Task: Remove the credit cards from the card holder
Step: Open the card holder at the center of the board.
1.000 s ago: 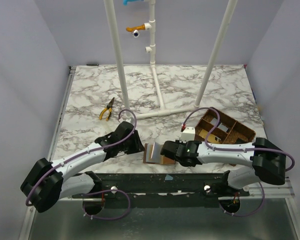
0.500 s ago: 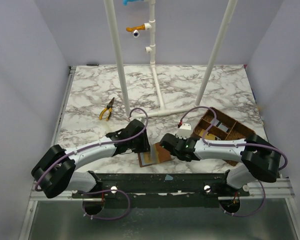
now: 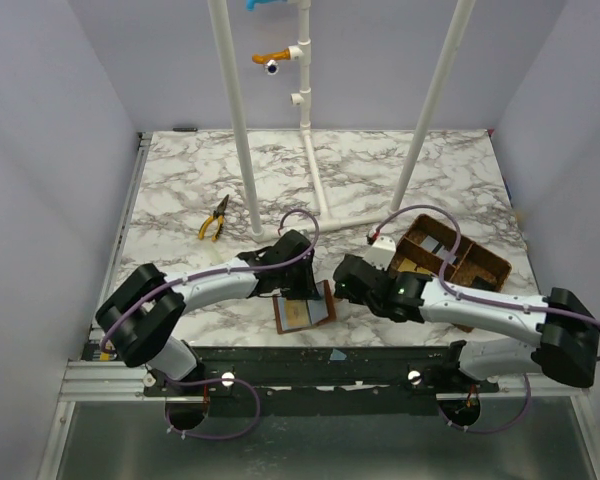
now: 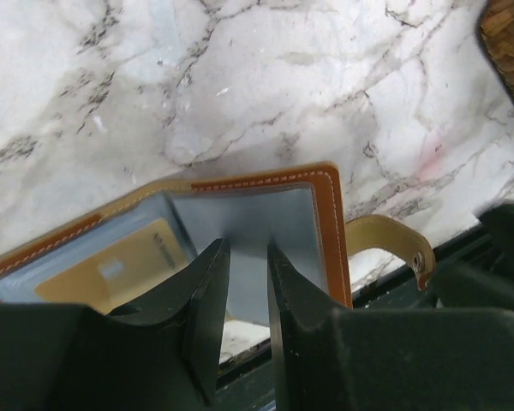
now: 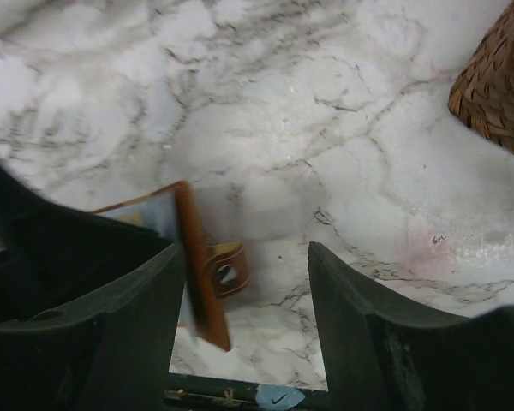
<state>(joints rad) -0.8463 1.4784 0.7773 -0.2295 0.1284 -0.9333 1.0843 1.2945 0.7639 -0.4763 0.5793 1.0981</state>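
The card holder (image 3: 303, 312) lies open near the table's front edge, brown with blue-grey clear pockets (image 4: 274, 214) and a snap tab (image 4: 394, 240). A yellowish credit card (image 4: 120, 270) sits inside its left pocket. My left gripper (image 3: 298, 292) (image 4: 244, 248) stands on the right pocket, its jaws a narrow gap apart with only the pocket showing between them. My right gripper (image 3: 342, 278) (image 5: 244, 257) hangs wide open just right of the holder. The holder's right edge (image 5: 197, 274) and tab (image 5: 227, 270) lie below its fingers, untouched.
A brown woven divided basket (image 3: 450, 262) (image 5: 501, 86) stands to the right, close behind the right arm. Yellow-handled pliers (image 3: 215, 218) lie at the left back. A white pipe frame (image 3: 310, 150) rises mid-table. The dark front rail (image 3: 330, 355) runs just below the holder.
The right gripper has opened, let go of the card holder and risen. The left gripper moved right onto the holder and its jaws narrowed.
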